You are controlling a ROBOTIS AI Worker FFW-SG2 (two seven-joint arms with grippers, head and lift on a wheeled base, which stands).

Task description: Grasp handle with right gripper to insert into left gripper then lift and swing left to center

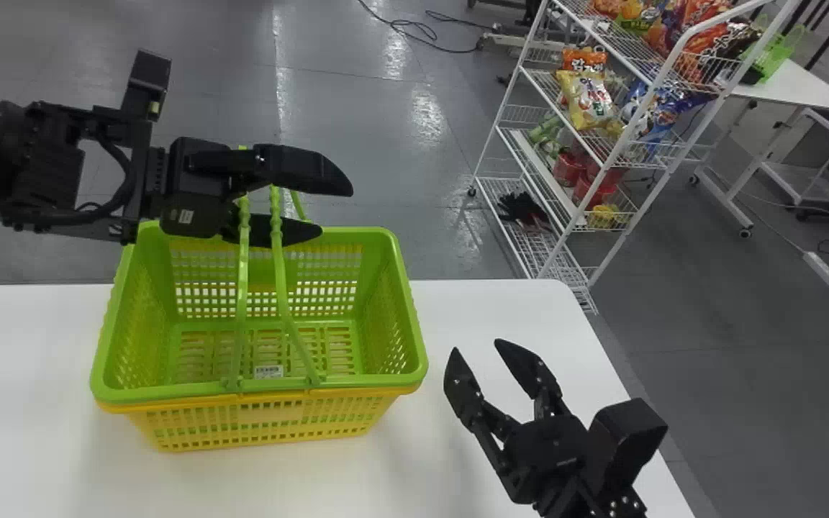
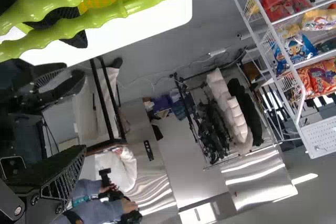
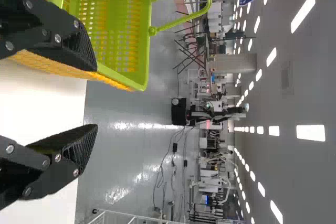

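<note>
Left gripper (image 1: 335, 210): jaws spread, partly covering the handles (image 1: 242, 288). Right gripper (image 1: 477, 347): jaws spread beside basket (image 1: 170, 393), arm cut off by head view's bottom edge

The basket (image 1: 263, 416) sits on the bench (image 1: 501, 309), left of centre. Beyond, to the right, stands a rack (image 1: 540, 169) with snack bags (image 1: 587, 101) on its shelves, a table (image 1: 803, 86) right of it.
</note>
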